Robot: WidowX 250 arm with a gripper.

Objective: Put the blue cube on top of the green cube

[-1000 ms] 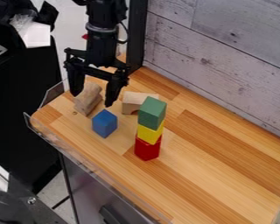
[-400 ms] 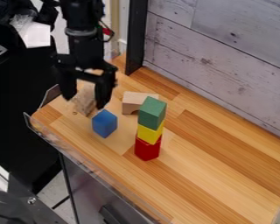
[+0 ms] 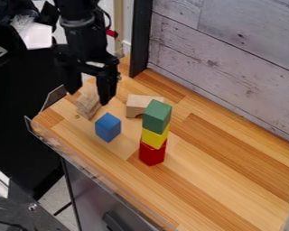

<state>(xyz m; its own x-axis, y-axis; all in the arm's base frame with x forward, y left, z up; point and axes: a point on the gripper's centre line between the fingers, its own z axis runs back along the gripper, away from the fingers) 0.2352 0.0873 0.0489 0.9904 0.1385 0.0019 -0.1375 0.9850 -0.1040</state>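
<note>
In the camera view, the gripper (image 3: 88,96) hangs with its fingers wide apart and nothing held between them, the blue cube (image 3: 108,127) lying on the table (image 3: 225,180) just beyond the tip of the finger nearer the stack, with a gap showing. Farther from that finger, the green cube (image 3: 157,117) tops a yellow block (image 3: 154,138) and a red block (image 3: 152,154). That finger partly hides a wooden block (image 3: 86,104), whether touching I cannot tell, and the top edge cuts off the arm.
</note>
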